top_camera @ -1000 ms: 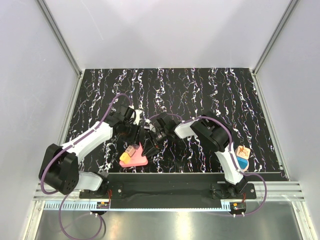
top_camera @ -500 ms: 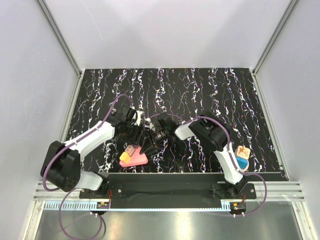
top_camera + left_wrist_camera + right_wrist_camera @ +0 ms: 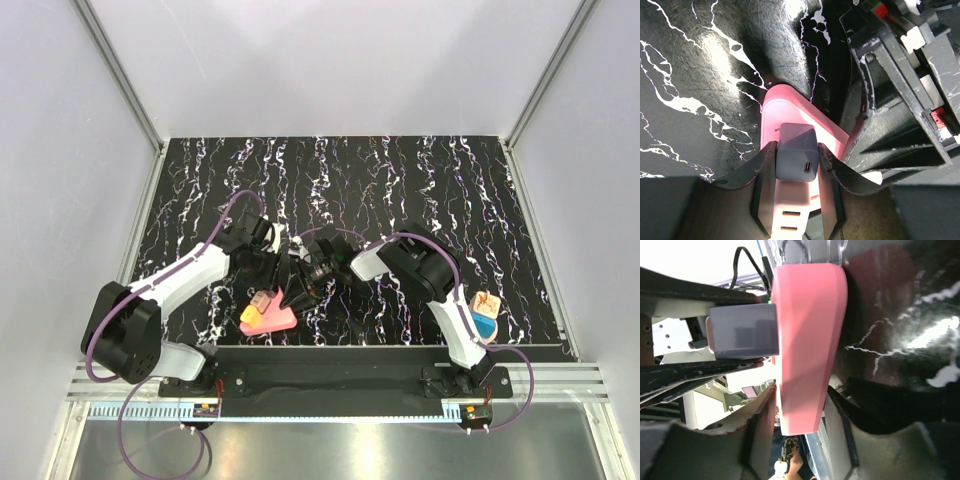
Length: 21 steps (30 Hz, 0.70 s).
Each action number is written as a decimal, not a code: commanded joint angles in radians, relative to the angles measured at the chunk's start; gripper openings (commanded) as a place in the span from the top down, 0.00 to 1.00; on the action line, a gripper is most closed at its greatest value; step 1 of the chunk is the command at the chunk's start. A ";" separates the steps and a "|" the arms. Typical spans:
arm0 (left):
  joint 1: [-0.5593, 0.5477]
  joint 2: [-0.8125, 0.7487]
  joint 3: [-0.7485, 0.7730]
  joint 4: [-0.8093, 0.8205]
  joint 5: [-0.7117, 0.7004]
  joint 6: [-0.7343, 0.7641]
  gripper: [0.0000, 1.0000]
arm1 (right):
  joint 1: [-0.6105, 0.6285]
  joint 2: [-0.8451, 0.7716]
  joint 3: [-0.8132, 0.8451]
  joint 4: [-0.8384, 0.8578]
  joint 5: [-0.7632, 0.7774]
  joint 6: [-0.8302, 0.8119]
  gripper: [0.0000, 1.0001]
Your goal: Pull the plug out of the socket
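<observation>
Left gripper (image 3: pixel 796 147) is pinched narrow on the grey plug (image 3: pixel 797 160), which sits in the pink socket (image 3: pixel 790 112) on the near-centre tabletop (image 3: pixel 685 75). Right gripper (image 3: pixel 802 405) straddles the base, not yet clamped. The plug's axis points straight off the face toward the left arm.

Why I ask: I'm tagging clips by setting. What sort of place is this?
Probably a robot test cell in a lab: plain white walls on aluminium frames enclose a black marbled table, and two arms are bolted at its near edge.
</observation>
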 commanded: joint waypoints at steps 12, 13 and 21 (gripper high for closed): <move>-0.015 -0.068 -0.031 0.073 0.024 -0.034 1.00 | 0.036 0.006 0.031 -0.076 0.109 0.014 0.58; -0.017 -0.074 -0.032 0.073 0.019 -0.034 1.00 | 0.036 0.003 0.028 -0.076 0.116 0.020 0.60; -0.022 -0.129 -0.047 0.089 -0.005 -0.054 1.00 | 0.039 0.011 0.025 -0.158 0.142 0.043 0.94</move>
